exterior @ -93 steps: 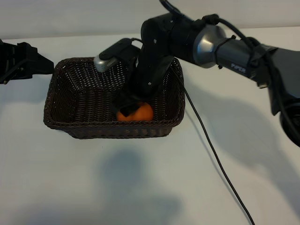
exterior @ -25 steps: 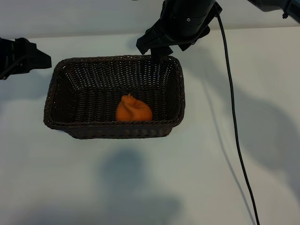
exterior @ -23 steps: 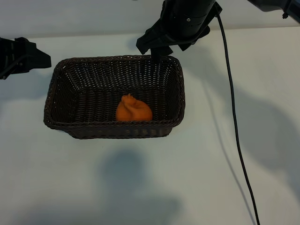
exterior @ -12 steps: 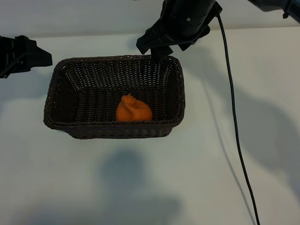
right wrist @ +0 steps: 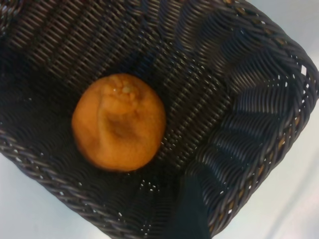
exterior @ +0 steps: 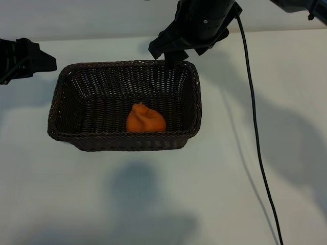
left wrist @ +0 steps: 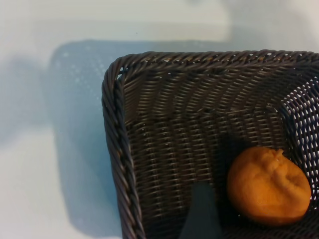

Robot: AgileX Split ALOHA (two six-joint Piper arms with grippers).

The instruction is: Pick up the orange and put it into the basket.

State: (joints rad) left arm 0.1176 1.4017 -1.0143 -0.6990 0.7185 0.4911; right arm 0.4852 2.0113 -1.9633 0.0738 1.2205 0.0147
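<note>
Exterior view: orange (exterior: 145,119) lies in basket (exterior: 66,109); right gripper (exterior: 171,53) hangs open above far rim; left gripper (exterior: 43,62) open beside it.

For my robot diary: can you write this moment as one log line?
orange: in basket, near front wall | right gripper: open, above back rim | left gripper: open, parked left | task: done

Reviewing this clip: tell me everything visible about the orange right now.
The orange is a small, matte, rounded lump with a knobby, pinched top and a creased, dimpled skin. It rests on the woven floor of the dark brown wicker basket, close to the long wall nearest the exterior camera and toward the basket's right end. Nothing grips or touches it apart from the basket; the right claw hangs above the basket's far rim, well clear of it.
</note>
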